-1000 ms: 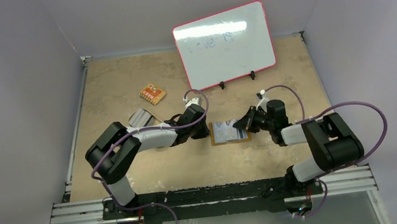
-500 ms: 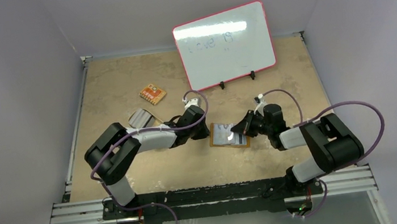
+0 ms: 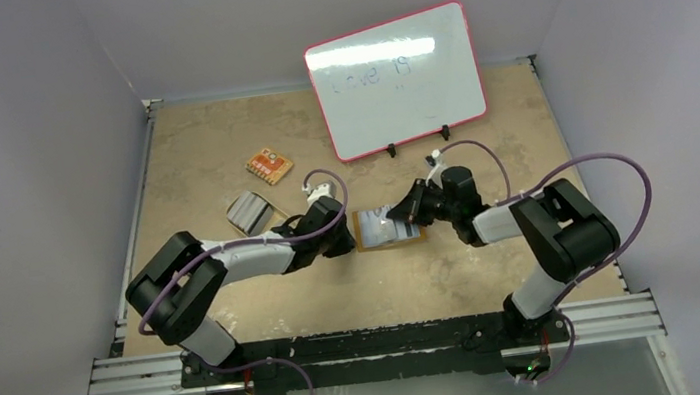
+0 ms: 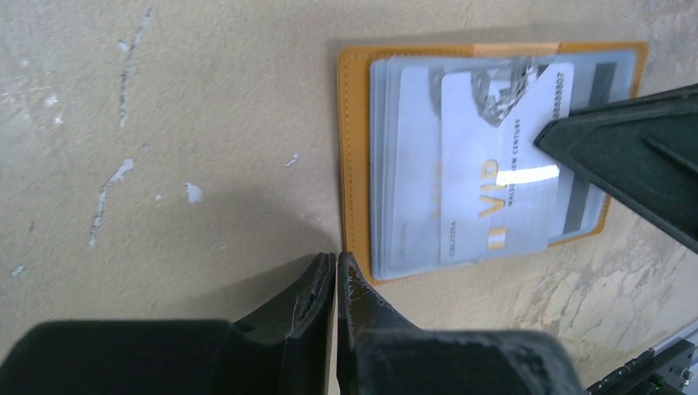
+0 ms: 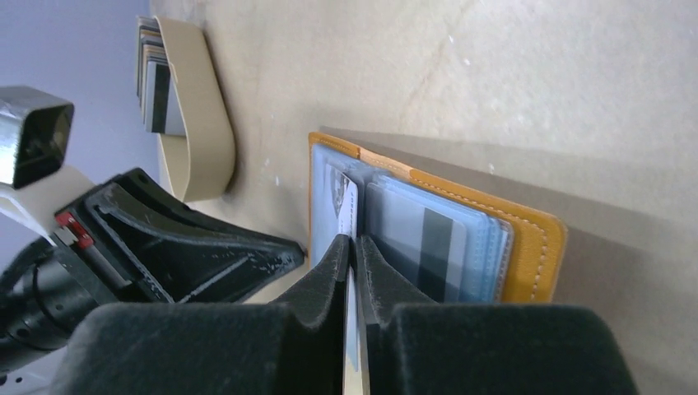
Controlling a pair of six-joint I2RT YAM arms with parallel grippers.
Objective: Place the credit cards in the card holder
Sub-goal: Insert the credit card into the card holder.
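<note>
Right end effector (image 5: 354,243) is clamping one credit card (image 4: 494,164) by its edge, holding it over the open card holder (image 4: 354,148), which is lying flat mid-worktop (image 3: 220,153). Left end effector (image 4: 336,262) is keeping its fingers together on nothing, just beside the holder's corner. Looks like the insertion step. Next move is likely needing the card's free edge slipping under a sleeve lip. Card's long axis is running across the holder's long side, free long edge facing the left end effector. Other cards (image 5: 156,82) are sitting in the tan dish (image 5: 197,123).
</note>
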